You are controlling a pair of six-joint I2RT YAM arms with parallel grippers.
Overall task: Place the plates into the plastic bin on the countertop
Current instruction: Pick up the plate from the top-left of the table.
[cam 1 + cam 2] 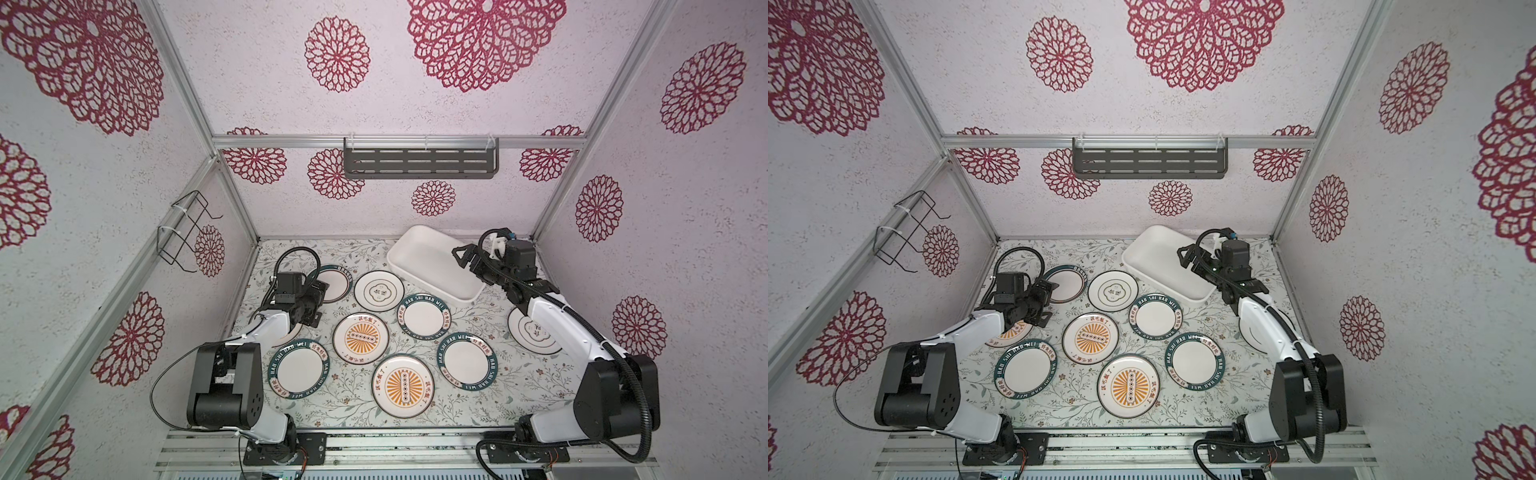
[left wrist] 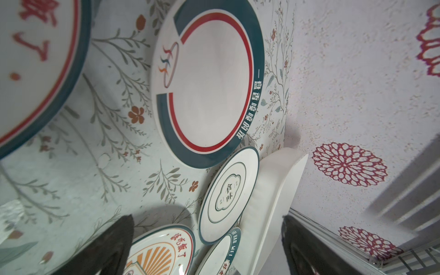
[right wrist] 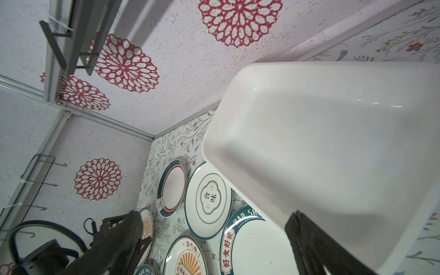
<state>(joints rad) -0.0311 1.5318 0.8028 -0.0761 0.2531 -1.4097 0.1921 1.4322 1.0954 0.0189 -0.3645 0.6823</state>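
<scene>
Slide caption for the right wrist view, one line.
Open right gripper over the plastic bin, no plate visible inside; plates lie beside it on the countertop.

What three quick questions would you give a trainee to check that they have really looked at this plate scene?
1. True or false: the plastic bin already holds a plate.
2. Which tool hangs over the bin? A the left tool; B the right tool; C neither.
3. Count: how many plates with an orange sunburst centre lie on the countertop, including any that are partly hidden?

Key: 1 false, the bin is empty. 2 B, with its jaws open. 3 three.
</scene>
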